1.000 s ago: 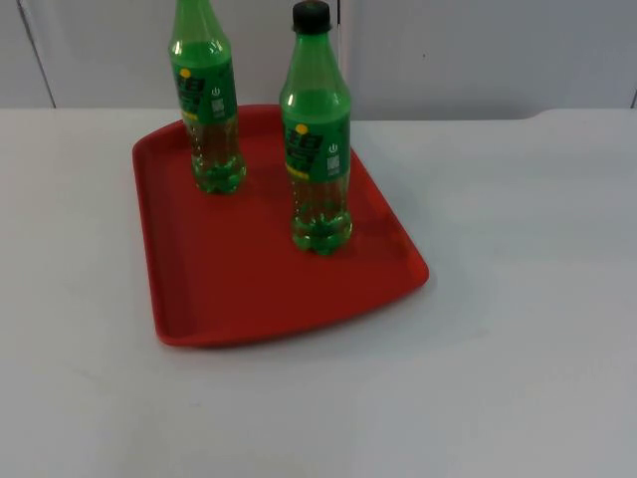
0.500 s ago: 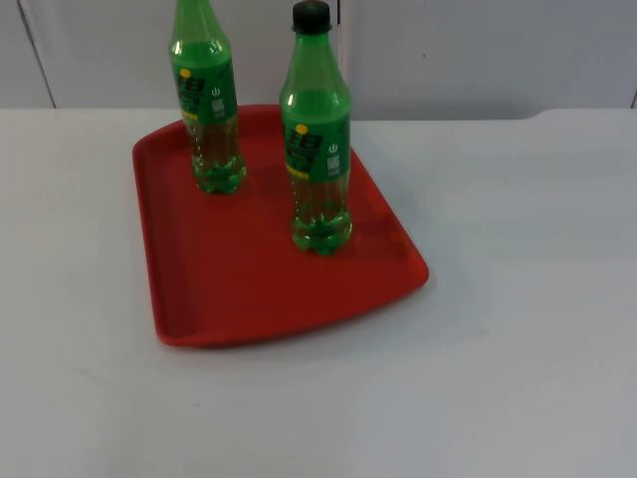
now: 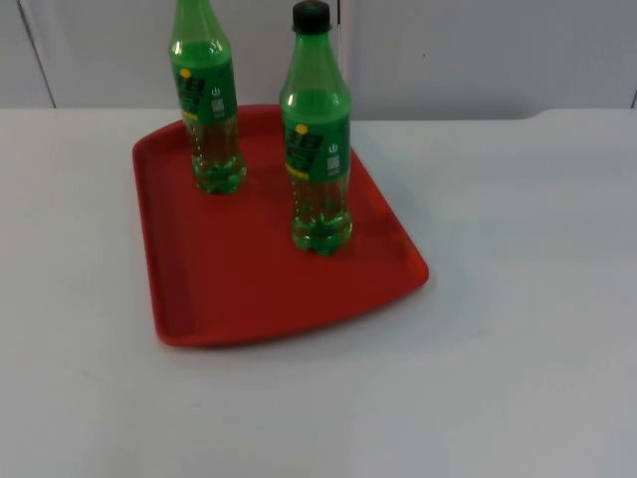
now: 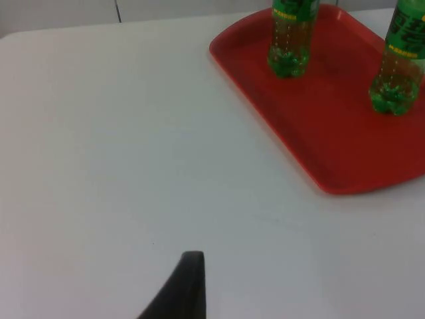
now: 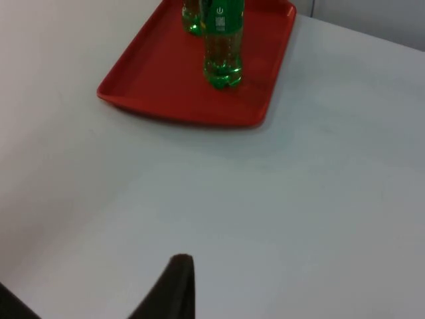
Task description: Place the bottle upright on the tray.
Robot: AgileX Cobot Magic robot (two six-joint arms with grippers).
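Left hand (image 4: 189, 279) and right hand (image 5: 176, 282) wait over bare desk (image 3: 518, 299), both empty, the right one open, the left one's opening unreadable. Both green soda bottles (image 3: 318, 139) (image 3: 206, 100) stand upright on red tray (image 3: 229, 289); task looks done.

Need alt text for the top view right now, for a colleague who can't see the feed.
Two green bottles stand upright on a red tray on the white table: the nearer bottle, black-capped, by the tray's right edge, the farther bottle at its back. A grey partition wall closes the table behind.

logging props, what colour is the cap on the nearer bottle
Black, on the nearer bottle; the cap shows best in the top view.
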